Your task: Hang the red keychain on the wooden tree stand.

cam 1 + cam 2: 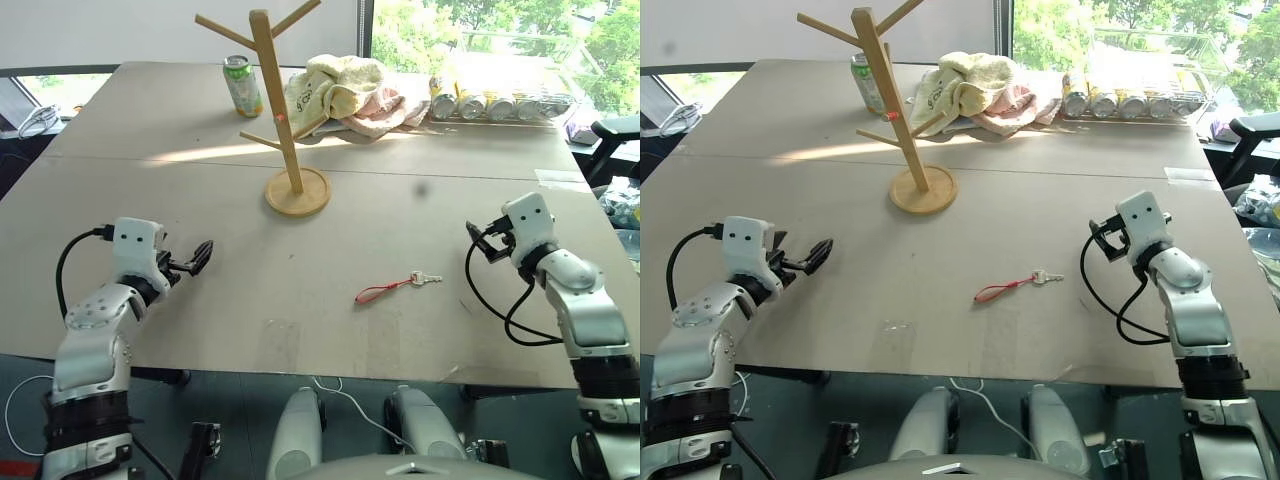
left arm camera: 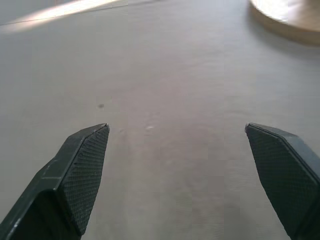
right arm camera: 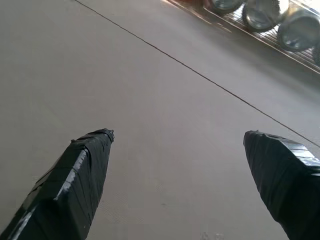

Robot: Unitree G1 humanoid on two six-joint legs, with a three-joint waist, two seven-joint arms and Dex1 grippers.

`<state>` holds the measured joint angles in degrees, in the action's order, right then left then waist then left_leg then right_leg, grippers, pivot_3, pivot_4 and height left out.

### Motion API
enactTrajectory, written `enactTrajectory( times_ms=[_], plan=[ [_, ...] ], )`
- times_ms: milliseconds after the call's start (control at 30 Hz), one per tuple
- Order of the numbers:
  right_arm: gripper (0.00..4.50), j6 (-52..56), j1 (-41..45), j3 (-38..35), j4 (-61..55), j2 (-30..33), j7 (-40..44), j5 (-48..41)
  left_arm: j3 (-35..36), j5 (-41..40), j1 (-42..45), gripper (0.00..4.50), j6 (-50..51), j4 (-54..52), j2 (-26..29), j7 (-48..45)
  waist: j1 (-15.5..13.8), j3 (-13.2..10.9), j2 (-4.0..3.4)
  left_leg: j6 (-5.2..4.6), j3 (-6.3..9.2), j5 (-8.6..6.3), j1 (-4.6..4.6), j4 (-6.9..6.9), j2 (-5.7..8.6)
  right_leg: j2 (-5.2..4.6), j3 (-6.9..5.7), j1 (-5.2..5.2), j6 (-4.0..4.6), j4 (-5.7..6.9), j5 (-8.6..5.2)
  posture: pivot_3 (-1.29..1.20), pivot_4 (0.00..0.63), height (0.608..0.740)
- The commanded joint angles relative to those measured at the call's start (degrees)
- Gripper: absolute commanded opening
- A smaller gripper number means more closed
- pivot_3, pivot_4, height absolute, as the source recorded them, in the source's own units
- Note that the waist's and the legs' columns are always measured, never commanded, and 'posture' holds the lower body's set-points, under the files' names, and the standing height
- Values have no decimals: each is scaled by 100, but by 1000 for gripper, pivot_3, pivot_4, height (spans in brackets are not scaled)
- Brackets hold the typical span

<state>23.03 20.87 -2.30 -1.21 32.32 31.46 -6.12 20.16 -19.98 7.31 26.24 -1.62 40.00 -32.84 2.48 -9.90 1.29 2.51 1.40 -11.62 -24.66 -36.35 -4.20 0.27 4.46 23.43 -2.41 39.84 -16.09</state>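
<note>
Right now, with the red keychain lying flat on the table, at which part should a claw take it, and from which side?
Grip the thin red cord keychain at the middle of its loop, coming from above. It lies flat on the grey table, so only a top-down pinch across the cord seems workable. The small silver key at its far-right end looks too flat. The open right claw seems nearer.

Big grey table (image 1: 200, 270) takes up most of the room, with a seam running across it. Sunlight streaks over the far half. Window (image 1: 480, 25) at the back right looks out on green trees, and a white wall (image 1: 100, 30) sits behind on the left.
</note>
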Motion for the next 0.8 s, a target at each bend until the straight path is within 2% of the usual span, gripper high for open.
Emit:
enactTrajectory(
  times_ms=[33, 167, 300, 500, 800],
  plan=[
    [4500, 270, 482, 337, -272, 548, 1698, -697, -134, -840, 120, 4493, 663, -1101, 690, -1182, -2, -3, 0, 0, 0, 0, -3, 0, 0, -1, 0, 2, 0, -1, 0, 0, 150, 732],
    [4500, 396, 1034, 873, -219, 983, 3107, -1041, -346, -1722, 269, 4493, 1379, -1999, 1431, -2223, -10, -8, -2, -1, 0, -1, -4, 2, 1, -3, -1, 1, -1, -8, -1, 0, 150, 732],
    [4500, 366, 1452, 1470, -173, 986, 3901, -1049, -563, -2483, 445, 4493, 1772, -2856, 1994, -3009, 10, -19, -1, -1, 0, -1, -3, 1, -1, -1, -1, 3, -10, -5, -7, 0, 150, 732],
    [4500, 117, 1522, 1891, -183, 783, 4156, -887, -719, -2468, 368, 4493, 1515, -3291, 2289, -3438, -6, -29, -14, -1, -1, 0, -4, 1, -1, 0, -1, 5, -9, -4, -7, 0, 150, 732],
    [4500, -343, 1538, 2298, -67, 486, 4292, -548, -674, -2229, 104, 4493, 1196, -3410, 2359, -3652, -13, -30, -15, -1, -1, 0, -6, -1, -1, 0, -1, 7, -15, -4, -11, 0, 150, 732]
  ],
)
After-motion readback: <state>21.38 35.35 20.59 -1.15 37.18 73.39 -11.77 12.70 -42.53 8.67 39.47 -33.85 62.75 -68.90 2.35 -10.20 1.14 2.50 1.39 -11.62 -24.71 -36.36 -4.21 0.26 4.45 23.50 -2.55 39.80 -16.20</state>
